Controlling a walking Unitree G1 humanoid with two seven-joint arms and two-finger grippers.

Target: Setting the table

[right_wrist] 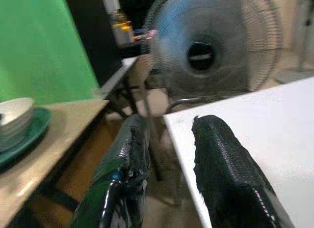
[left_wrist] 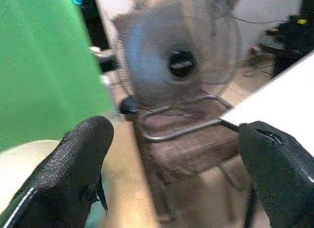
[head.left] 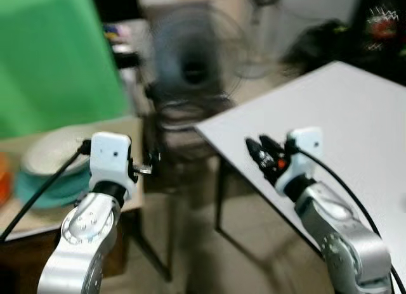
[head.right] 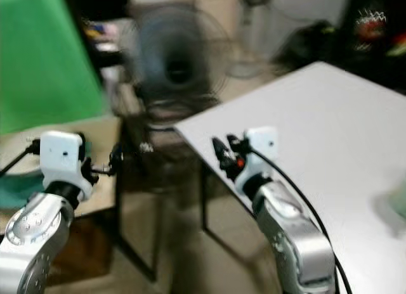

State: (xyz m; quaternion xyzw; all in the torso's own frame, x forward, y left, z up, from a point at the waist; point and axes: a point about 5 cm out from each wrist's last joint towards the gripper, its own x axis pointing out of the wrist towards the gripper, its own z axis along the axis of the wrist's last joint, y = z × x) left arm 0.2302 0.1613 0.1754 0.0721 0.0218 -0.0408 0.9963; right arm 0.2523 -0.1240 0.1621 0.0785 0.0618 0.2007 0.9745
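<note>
- We are looking down through blur at a fan [head.left: 193,69] straight ahead, its round grille dark at the hub.
- Under the fan sits a chair [left_wrist: 191,144] with a bent metal frame, right in the gap between our two surfaces.
- On our right, the white table [head.left: 355,116] runs off at a slant, its near corner pointing at the chair.
- On our left, the tan side table [right_wrist: 54,134] stands against a green screen [head.left: 51,59].
- Dark clutter sits behind the fan on a far shelf, too blurred to name.
- Now the tableware: a pale bowl [right_wrist: 13,121] sits on a teal plate [right_wrist: 35,126], both on the side table, well apart from the white table.
- The bowl looks shallow and cream-white; the plate rim shows wider all round it.
- Our left gripper [left_wrist: 171,164] hangs in the air just off the side table's edge, fingers spread wide, nothing between them.
- Our right gripper [right_wrist: 169,159] hovers over the near corner of the white table, fingers a narrow gap apart and holding nothing.
- The chair and fan lie between both grippers and the space beyond.
</note>
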